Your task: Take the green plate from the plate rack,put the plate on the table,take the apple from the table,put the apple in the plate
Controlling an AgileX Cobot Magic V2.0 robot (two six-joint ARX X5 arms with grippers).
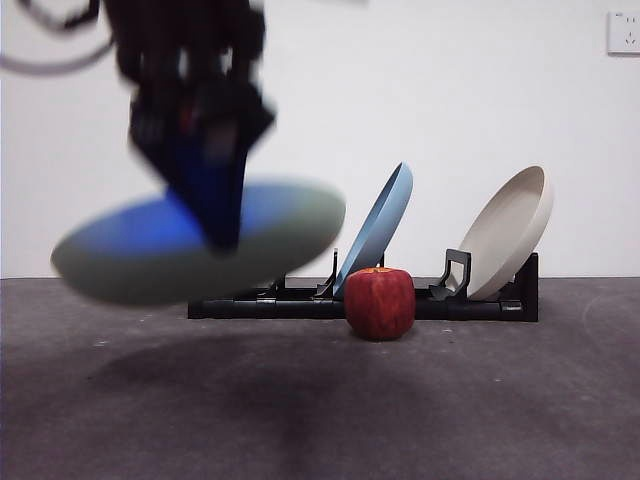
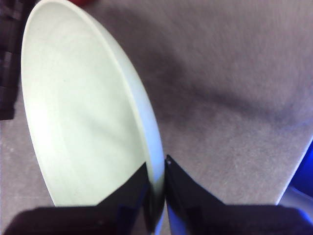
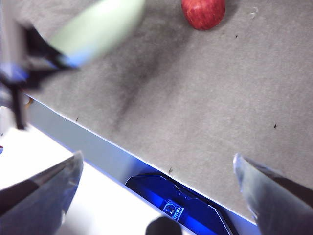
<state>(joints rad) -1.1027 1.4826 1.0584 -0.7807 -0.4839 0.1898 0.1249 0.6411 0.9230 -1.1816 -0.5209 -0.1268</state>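
My left gripper [image 2: 157,169] is shut on the rim of the green plate [image 2: 83,107]. It holds the plate in the air above the table [image 1: 320,400], in front of the plate rack's left part. In the front view the plate [image 1: 290,225] is blurred and tilted, with the left gripper [image 1: 220,235] coming down onto it from above. The dark red apple [image 1: 380,303] stands on the table in front of the rack's middle. It also shows in the right wrist view [image 3: 204,12]. My right gripper [image 3: 156,169] is open and empty, high over the table's front edge.
A blue plate [image 1: 380,225] and a beige plate [image 1: 510,230] lean in the rack's middle and right slots. The table's front edge [image 3: 98,134] runs across the right wrist view, with a blue base part [image 3: 176,200] below it. A white wall stands behind.
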